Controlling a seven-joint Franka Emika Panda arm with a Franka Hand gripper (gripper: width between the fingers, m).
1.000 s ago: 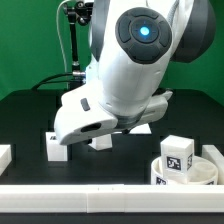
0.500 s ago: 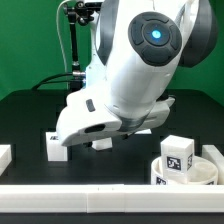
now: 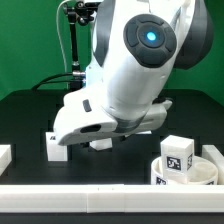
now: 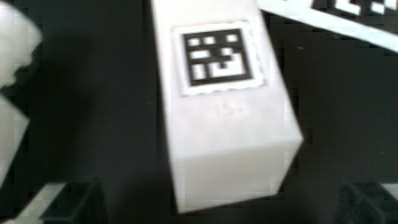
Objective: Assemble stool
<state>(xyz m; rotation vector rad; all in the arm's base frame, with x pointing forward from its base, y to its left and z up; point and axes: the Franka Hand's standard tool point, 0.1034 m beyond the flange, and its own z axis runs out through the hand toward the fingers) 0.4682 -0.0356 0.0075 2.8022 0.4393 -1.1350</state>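
Stool seat (image 3: 200,170) low at the exterior view's right on the black table (image 3: 30,115), with a tagged leg (image 3: 178,152) upright at its ring, inside or just behind not clear. Small leg (image 3: 56,147) well apart toward the exterior view's left, and the arm (image 3: 125,80) bent low between them, hiding the jaws. In the wrist view, long white leg (image 4: 222,110) with a square tag on top, lying between the two dark fingertips (image 4: 80,203) of the gripper (image 4: 222,203), jaws spread fully wide, touching nothing, holding nothing.
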